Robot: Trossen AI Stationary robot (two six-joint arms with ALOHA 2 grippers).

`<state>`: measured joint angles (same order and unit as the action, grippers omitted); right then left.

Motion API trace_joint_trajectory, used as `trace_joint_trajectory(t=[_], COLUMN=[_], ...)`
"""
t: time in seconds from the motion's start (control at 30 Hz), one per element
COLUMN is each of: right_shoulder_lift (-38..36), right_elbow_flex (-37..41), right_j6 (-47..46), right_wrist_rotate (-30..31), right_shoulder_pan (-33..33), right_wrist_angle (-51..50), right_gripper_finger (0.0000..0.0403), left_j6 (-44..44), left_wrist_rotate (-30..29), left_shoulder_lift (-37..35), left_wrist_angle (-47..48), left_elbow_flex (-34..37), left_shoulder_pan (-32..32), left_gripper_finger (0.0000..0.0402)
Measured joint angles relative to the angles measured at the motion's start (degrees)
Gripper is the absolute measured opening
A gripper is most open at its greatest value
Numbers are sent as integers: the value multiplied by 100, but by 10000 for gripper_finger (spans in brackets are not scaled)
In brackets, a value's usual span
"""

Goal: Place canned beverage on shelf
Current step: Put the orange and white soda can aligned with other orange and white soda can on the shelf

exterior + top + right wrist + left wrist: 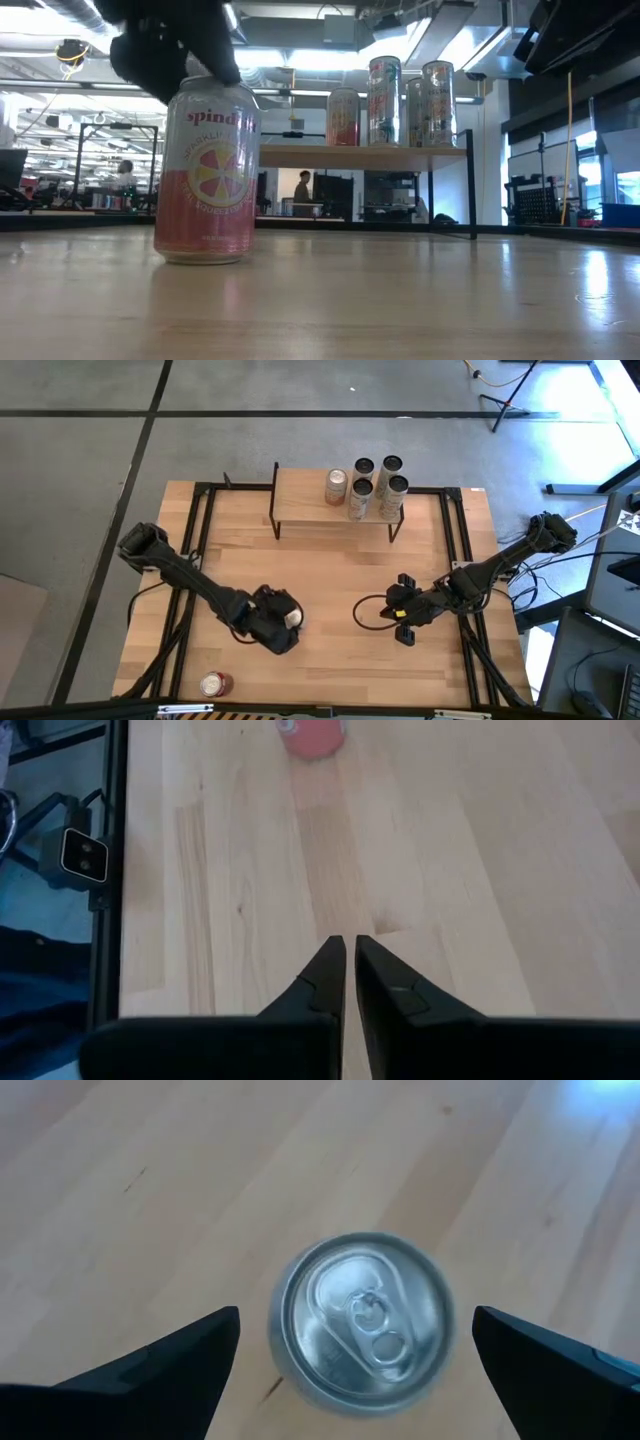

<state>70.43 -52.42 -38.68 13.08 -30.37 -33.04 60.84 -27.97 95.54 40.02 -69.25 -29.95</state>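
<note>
Left gripper (355,1345) hovers over upright can (360,1320), jaws wide. Centre jaws either side, descend straight, close gently. Right gripper (350,955) idle, jaws narrow.

Wooden table (330,580); people (302,190) beyond.

Right gripper (350,970) fingers nearly touching, over bare wooden tabletop (450,870). Pink can (312,735) far off, partly cropped.
</note>
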Motion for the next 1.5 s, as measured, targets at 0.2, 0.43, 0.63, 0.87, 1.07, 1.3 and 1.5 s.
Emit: trace_joint_trajectory(t=[0.2, 0.43, 0.63, 0.87, 1.07, 1.3, 1.5], right_shoulder_lift=[0, 0, -10, -278, -722, -1267, -1371], right_elbow_flex=[0, 0, 0, -342, -631, -656, -658], right_j6=[0, 0, 165, 509, 769, 763, 765], right_wrist_rotate=[0, -2, 16, 409, 487, 536, 544], right_shoulder_pan=[0, 0, 2, 171, 804, 1487, 1893], right_wrist_angle=[1, 2, 0, -502, -1011, -1217, -1355], right_gripper_finger=[17, 17, 17, 17, 17, 17, 17], left_j6=[2, -128, -936, -2744, -4738, -6228, -6936], left_wrist_rotate=[-4, -162, 257, 836, 1149, 2099, 2698], left_shoulder_lift=[280, 319, 306, 315, 315, 302, 302], left_wrist_angle=[-41, -93, -423, -248, 391, 716, 650], left_elbow_flex=[0, 0, -4, -976, -2374, -3398, -3426], left_shoulder_pan=[4, 135, 467, 1165, 2123, 3447, 4475], left_gripper_finger=[389, 348, 275, 263, 263, 263, 263])
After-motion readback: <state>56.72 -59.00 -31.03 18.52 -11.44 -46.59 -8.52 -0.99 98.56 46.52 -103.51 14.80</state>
